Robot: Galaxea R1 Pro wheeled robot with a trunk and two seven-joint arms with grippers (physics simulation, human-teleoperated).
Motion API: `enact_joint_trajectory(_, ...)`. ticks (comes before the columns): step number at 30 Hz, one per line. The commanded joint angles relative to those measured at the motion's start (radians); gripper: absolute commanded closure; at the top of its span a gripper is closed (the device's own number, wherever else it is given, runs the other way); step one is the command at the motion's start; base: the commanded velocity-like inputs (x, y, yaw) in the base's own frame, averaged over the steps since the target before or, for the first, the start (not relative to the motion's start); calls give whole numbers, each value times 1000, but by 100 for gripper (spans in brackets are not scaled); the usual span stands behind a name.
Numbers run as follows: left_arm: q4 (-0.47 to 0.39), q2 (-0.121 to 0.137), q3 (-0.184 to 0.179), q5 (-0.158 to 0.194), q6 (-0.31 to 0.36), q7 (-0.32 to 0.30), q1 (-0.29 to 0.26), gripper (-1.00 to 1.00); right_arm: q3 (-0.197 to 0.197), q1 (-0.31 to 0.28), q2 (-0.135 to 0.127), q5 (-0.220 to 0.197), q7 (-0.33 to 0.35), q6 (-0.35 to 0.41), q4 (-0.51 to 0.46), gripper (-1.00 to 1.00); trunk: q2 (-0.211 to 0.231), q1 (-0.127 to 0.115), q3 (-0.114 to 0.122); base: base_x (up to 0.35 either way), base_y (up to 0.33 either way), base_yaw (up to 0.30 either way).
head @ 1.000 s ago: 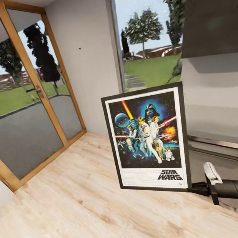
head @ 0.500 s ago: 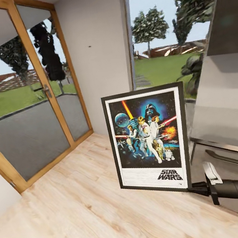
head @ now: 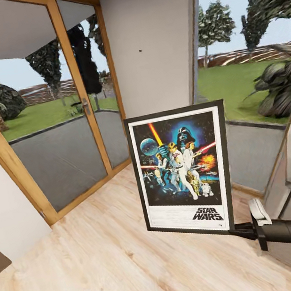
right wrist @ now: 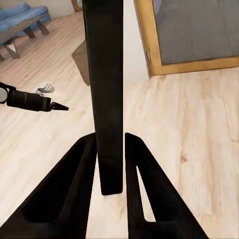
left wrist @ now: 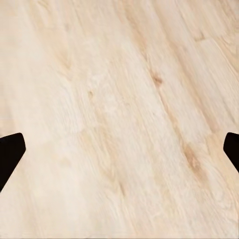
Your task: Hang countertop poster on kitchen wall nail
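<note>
My right gripper has its jaws closed on the lower right corner of the poster, pinching the thin black frame edge-on. I carry it upright in the air in front of me, above the pale wood floor, and it touches nothing else. I judge it stiff, flat and light, but with a hold this far from its middle it could swing or twist; the slim frame looks smooth enough to slip, so I want a firm squeeze and slow turns.

My left gripper hangs low over the floor with its jaws wide and nothing between them.

The head view gives me the poster's printed face and a small dark wall nail on the grey wall between the glazed door and the window. The right wrist view shows the frame clamped between my fingers, plus my left arm and a blue sofa far behind.
</note>
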Motion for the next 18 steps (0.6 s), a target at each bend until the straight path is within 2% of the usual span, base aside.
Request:
enact_joint_trajectory(1, 2, 0, 2, 10, -2, -8, -1, -100, -1, -1, 0, -1, 6, 13, -1, 100, -2, 1, -2, 269, 238, 88)
enact_joint_trajectory(18, 3, 0, 2, 10, -1, -8, -1, -100, -2, -1, 0, -1, 5, 13, 0, 100, -2, 1, -2, 269, 238, 13)
